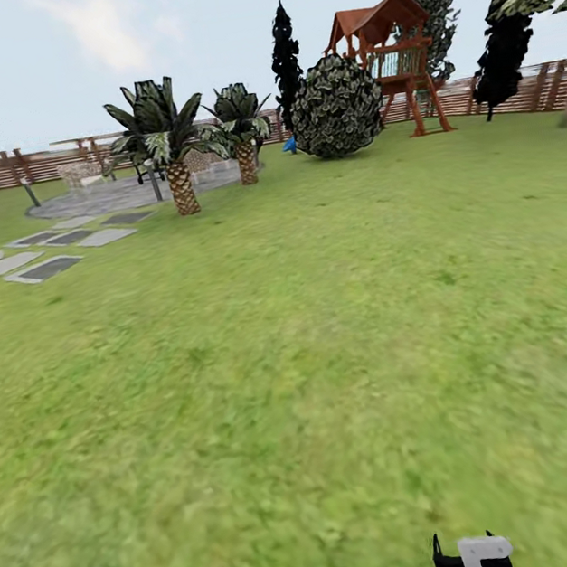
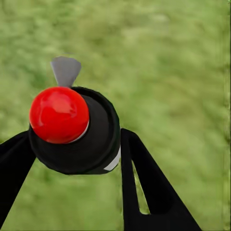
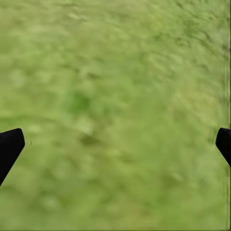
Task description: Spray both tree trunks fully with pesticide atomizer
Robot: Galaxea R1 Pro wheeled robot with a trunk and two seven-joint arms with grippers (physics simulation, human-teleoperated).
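Left jaws [image 2: 72, 159] clamp atomizer [image 2: 72, 127], red cap toward camera, nozzle [image 2: 65, 70] away.

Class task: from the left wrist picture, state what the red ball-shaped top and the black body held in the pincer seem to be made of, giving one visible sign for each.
Red top: probably glossy plastic, since it carries bright, soft highlights on a smooth, rounded surface. Black body: likely matte plastic or rubber; it looks dark and even, with almost no shine. The render leaves both open.
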